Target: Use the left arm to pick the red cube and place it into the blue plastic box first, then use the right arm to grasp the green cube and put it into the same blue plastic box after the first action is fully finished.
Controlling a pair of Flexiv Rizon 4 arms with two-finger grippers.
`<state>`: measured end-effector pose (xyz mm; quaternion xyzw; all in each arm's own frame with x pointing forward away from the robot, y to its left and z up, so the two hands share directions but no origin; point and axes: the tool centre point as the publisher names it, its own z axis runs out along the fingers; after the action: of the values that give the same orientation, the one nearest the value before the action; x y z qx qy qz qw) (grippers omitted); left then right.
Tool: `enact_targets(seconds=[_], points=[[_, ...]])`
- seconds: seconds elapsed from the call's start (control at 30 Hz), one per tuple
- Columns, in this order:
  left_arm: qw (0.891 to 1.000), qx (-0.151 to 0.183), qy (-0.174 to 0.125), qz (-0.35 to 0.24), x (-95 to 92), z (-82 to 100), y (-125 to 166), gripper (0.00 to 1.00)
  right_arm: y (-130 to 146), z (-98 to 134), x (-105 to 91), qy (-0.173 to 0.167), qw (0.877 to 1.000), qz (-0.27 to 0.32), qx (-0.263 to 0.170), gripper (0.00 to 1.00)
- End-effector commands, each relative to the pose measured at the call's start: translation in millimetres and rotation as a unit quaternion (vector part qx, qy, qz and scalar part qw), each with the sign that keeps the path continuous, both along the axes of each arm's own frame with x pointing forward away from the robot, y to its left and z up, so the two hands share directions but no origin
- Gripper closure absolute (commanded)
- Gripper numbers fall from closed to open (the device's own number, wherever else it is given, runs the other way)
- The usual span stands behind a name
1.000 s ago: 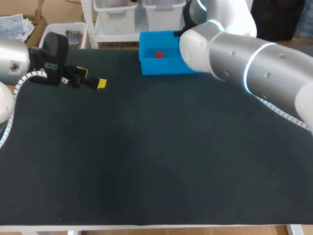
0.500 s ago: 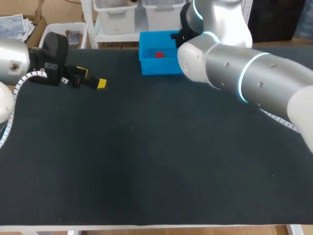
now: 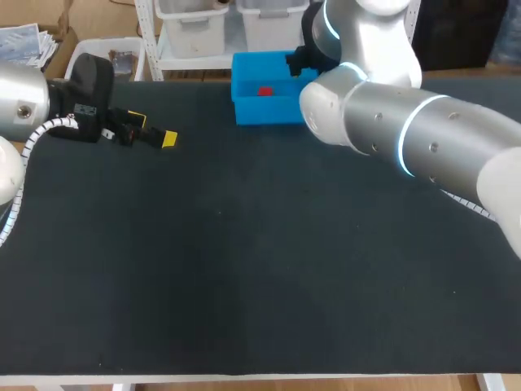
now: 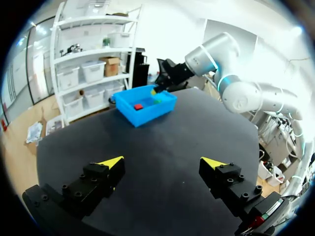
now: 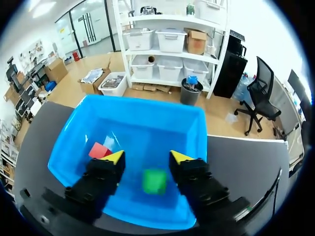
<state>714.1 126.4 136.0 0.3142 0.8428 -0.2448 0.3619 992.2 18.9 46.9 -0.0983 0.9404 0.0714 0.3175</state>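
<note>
Right gripper [image 5: 147, 158] hangs open-fingered over blue plastic box [image 5: 142, 105], green cube [image 5: 154, 181] seemingly released near red cube [image 5: 98, 150]; retreat likely next

Bright even indoor light, soft faint shadows, ceiling glare overhead

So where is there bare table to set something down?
The table is bare across its near and middle stretch, between the left hand and the right arm. It is crowded only at the far edge: the box holds the red cube and green cube, the right hand open above them.
</note>
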Motion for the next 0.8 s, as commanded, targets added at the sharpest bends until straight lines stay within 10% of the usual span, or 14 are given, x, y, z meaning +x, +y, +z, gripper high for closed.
enact_targets(seconds=[0.03, 0.8], points=[[1.0, -0.005, -0.004, -0.002, -0.8, -2.1, 1.8, 0.0, 8.9, 19.9, 41.5, 0.135, 0.99, 0.01, -0.032, 0.0], [1.0, -0.005, -0.004, -0.002, -0.8, -2.1, 1.8, 0.0, -11.9, 65.0, -11.0, 0.138, 0.989, 0.048, -0.022, 0.0]])
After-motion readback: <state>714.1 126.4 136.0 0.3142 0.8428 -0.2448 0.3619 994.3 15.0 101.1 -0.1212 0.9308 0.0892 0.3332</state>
